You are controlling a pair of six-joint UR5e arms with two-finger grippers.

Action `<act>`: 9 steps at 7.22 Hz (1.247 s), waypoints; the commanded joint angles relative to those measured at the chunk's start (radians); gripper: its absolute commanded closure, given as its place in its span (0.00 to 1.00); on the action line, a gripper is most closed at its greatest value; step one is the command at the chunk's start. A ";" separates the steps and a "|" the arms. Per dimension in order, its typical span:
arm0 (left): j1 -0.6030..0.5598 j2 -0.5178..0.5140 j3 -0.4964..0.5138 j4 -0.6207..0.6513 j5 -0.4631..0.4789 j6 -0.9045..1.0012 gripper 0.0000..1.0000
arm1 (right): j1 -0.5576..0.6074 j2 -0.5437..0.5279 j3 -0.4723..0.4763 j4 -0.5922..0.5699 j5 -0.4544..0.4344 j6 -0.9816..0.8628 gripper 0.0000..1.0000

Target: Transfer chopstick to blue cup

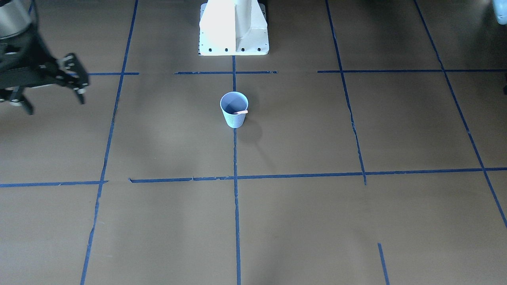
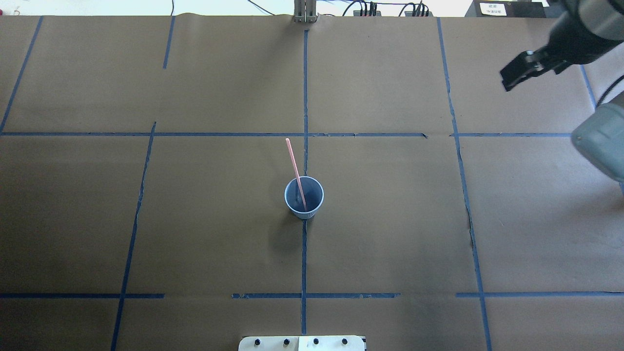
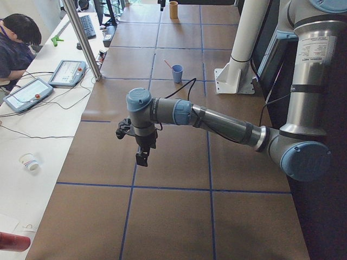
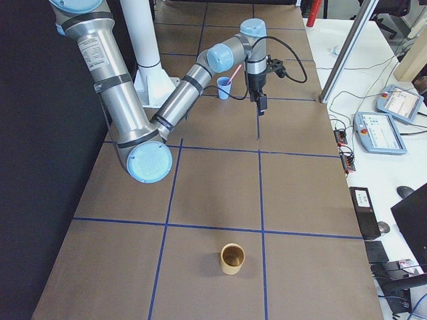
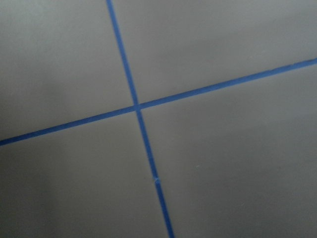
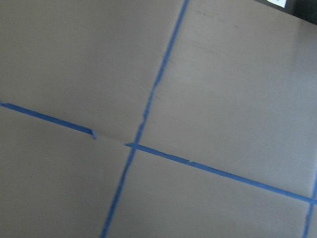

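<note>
Overhead exterior: chopstick (image 2: 296, 170) in cup (image 2: 309, 212) | front-facing: right gripper (image 1: 57, 107) apart | left gripper (image 3: 141, 160): cannot tell

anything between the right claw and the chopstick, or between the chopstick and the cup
Nothing visible. The chopstick already leans inside the cup, and only bare table lies between the right claw and the cup.

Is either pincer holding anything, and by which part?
The chopstick leans in the blue cup, untouched. The right pincer is open and empty; the left pincer shows nothing in it.
</note>
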 commanded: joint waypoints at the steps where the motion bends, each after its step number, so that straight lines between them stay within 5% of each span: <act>1: -0.027 0.015 0.029 -0.001 -0.017 0.039 0.00 | 0.171 -0.123 -0.074 0.026 0.126 -0.151 0.00; 4: -0.027 0.017 0.030 -0.001 -0.016 0.037 0.00 | 0.330 -0.346 -0.253 0.501 0.220 -0.231 0.00; 9: -0.027 0.037 0.061 0.000 -0.017 0.025 0.00 | 0.337 -0.407 -0.376 0.502 0.260 -0.191 0.00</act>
